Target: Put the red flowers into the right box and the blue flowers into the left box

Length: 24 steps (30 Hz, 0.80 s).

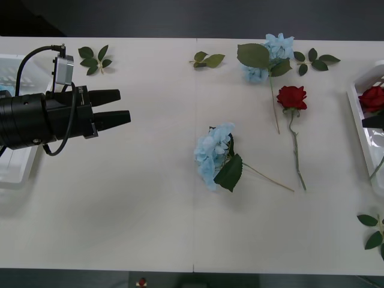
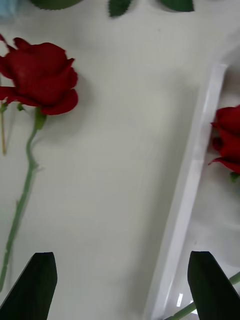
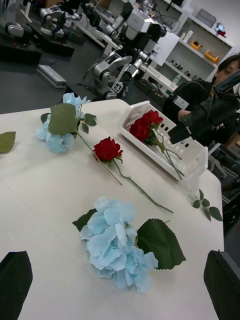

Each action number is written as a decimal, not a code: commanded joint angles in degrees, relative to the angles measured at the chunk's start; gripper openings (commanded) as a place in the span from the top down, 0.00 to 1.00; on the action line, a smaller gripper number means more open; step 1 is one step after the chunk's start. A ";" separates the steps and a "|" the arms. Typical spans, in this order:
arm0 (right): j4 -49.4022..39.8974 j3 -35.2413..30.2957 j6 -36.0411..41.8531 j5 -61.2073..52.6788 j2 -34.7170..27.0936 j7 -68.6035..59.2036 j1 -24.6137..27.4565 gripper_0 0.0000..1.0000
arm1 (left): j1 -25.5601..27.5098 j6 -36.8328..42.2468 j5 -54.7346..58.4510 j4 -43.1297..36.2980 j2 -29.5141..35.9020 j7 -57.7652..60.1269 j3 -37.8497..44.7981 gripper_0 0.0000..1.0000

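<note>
Black and tapered, the left gripper (image 1: pixel 123 106) hovers over the table's left side beside the left box (image 1: pixel 13 171), a white slotted-wall basket; its two pointed fingers stand apart with nothing between them. On the smooth white table (image 1: pixel 120 210) lies a blue flower (image 1: pixel 212 153), a fluffy cluster of pale petals with a broad dark leaf and a thin stem. A second blue flower (image 1: pixel 273 53) lies near the far edge, just beyond a red flower (image 1: pixel 292 97) with a velvety, deep-red bloom and a long, slightly bent green stem. At the right edge sits the right box (image 1: pixel 360 129), white plastic, holding two more red roses (image 1: pixel 372 98). The right gripper (image 2: pixel 122 285) hangs over that box's rim, its dark wedge-shaped fingers spread wide and holding nothing. Loose leaf sprigs (image 1: pixel 94 59) dot the far and right edges.
</note>
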 commanded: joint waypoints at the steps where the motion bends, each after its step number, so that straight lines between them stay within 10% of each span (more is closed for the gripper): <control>1: -4.30 0.12 1.59 1.30 -1.39 -7.96 -2.79 0.24 | -0.17 0.06 1.09 -1.55 0.35 0.60 0.53 0.00; 16: 6.07 25.08 6.87 19.93 15.92 -32.75 -29.16 0.24 | -0.08 -0.82 1.88 -1.55 0.18 0.78 0.62 0.00; 24: 10.64 25.43 13.46 30.13 23.04 -33.27 -31.70 0.24 | 0.10 -0.91 1.88 -1.55 -0.09 0.78 0.62 0.00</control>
